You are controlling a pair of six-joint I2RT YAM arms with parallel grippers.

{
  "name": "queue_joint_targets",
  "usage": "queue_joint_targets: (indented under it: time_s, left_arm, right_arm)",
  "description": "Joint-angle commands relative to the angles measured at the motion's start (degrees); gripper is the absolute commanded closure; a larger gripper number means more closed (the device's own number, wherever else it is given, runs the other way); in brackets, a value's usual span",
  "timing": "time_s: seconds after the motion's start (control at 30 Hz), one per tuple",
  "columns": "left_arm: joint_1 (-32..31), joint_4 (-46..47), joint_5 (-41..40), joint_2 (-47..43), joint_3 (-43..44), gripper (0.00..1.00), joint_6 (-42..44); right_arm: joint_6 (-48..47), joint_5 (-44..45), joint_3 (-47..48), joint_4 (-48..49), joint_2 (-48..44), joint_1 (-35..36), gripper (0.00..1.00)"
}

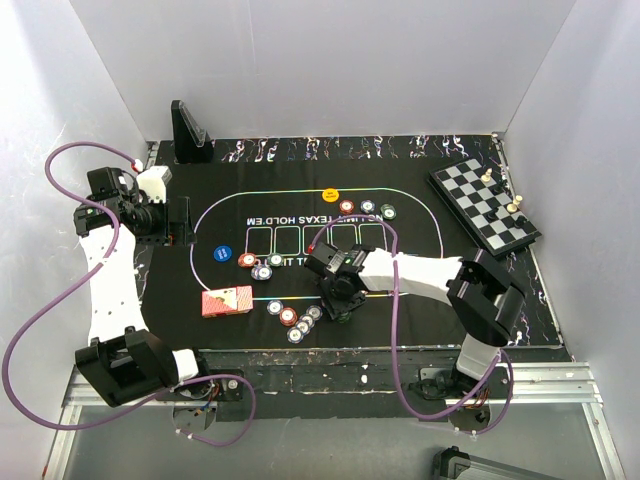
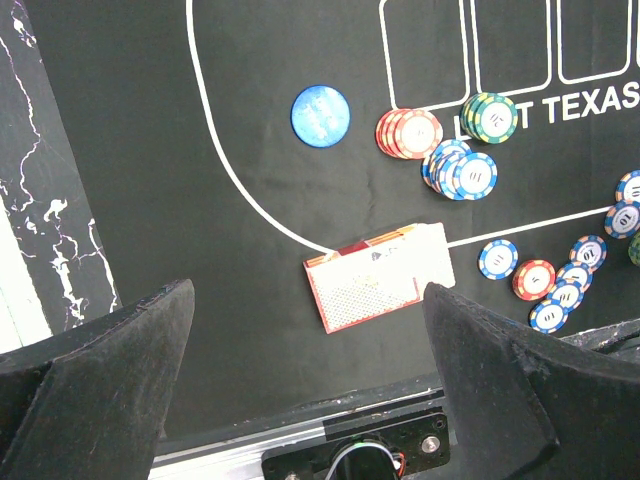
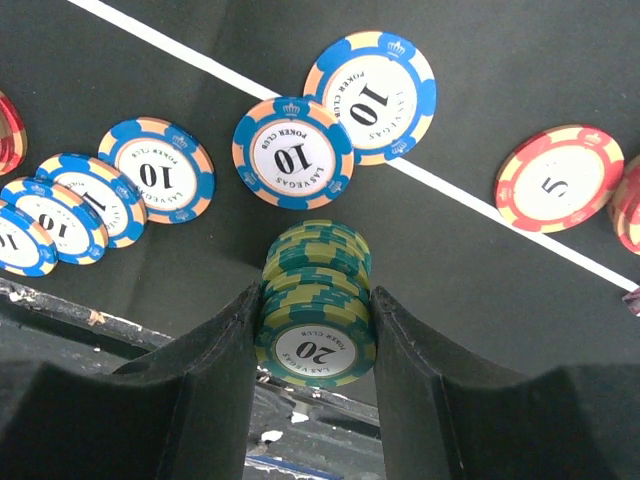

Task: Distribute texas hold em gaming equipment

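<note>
Right claw (image 3: 317, 300) grips a green chip stack (image 3: 315, 350); left claw (image 2: 308, 300) gapes wide.

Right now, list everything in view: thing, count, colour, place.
mat: one, black, spread across the middle
chessboard: one, black-and-white, back right, pieces on it
stand: one, dark, triangular, back left
button: one, yellow, back centre
disc: one, blue, left of centre
cards: one pile, red-backed, front left
loose chips: many, blue, red, green, grouped back, centre-left, front
green chip stack: one, front centre
left arm: white, left side, jaws open, empty
right arm: white, jaws gripping the green chip stack
</note>
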Motion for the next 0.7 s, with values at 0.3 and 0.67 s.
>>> queue_joint_targets:
  time_s: [0.3, 0.67]
  left_arm:
    - [0.2, 0.1, 0.2, -1.2, 1.4, 0.0, 0.2]
    - [0.2, 0.0, 0.0, -1.3, 1.2, 0.0, 0.5]
  right_arm:
    - [-1.5, 2.0, 5.2, -4.2, -8.1, -8.2, 0.99]
    - [-2.2, 7.5, 7.3, -1.8, -4.4, -27.2, 0.99]
